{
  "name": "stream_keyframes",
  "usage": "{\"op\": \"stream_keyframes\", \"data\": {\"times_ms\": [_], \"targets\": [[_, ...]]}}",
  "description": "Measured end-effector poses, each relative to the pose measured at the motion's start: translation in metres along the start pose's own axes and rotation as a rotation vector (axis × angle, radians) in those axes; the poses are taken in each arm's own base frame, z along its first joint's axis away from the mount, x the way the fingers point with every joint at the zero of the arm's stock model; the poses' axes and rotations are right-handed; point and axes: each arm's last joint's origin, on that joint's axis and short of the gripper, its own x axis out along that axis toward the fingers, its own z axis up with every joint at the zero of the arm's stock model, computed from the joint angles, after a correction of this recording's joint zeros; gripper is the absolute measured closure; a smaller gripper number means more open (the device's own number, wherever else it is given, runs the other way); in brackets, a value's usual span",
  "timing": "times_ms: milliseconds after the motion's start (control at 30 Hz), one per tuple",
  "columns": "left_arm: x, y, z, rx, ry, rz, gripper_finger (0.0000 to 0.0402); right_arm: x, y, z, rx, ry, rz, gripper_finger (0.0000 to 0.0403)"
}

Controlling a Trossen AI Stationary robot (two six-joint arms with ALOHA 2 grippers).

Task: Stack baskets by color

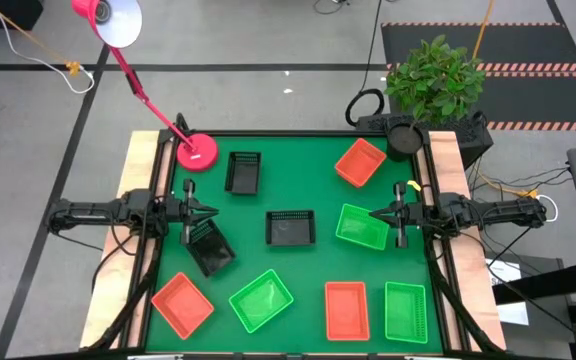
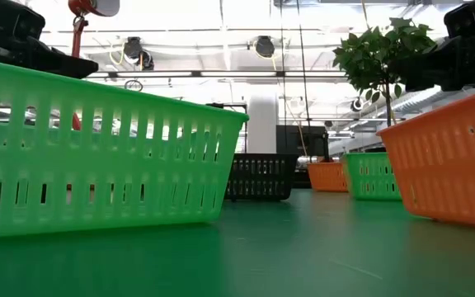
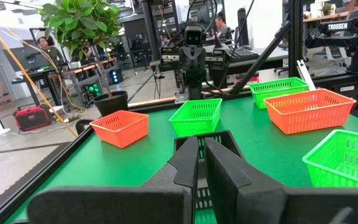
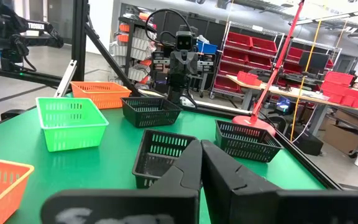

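Note:
Nine baskets rest flat on the green table, each on its own. The black ones are at the far left (image 1: 243,172), the middle (image 1: 290,228) and left of middle (image 1: 209,245). The red-orange ones are at the far right (image 1: 359,162), the near left (image 1: 181,304) and near right of middle (image 1: 345,310). The green ones are at the right (image 1: 362,226), near middle (image 1: 261,300) and near right (image 1: 405,312). My left gripper (image 1: 215,211) is shut and level at the left edge, above the nearest black basket. My right gripper (image 1: 372,213) is shut and level at the right edge, above the green basket.
A pink lamp base (image 1: 196,152) stands on the table's far left corner, its arm slanting up and away to the left. A potted plant (image 1: 433,80) stands beyond the far right corner. Open green surface lies between the baskets along the table's middle.

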Motion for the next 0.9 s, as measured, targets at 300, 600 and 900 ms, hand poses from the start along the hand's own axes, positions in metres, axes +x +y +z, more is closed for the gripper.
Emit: {"op": "stream_keyframes", "data": {"times_ms": [300, 600, 900], "targets": [[0.000, 0.000, 0.000, 0.000, 0.001, 0.000, 0.0371, 0.000, -0.001, 0.004, 0.004, -0.036, -0.009, 0.0403], [0.000, 0.000, 0.000, 0.000, 0.000, 0.000, 0.0371, 0.001, -0.002, 0.004, -0.025, -0.020, -0.041, 0.0403], [0.000, 0.000, 0.000, 0.000, 0.000, 0.000, 0.0371, 0.013, -0.007, 0.029, 0.036, 0.094, -0.065, 0.0403]]}}
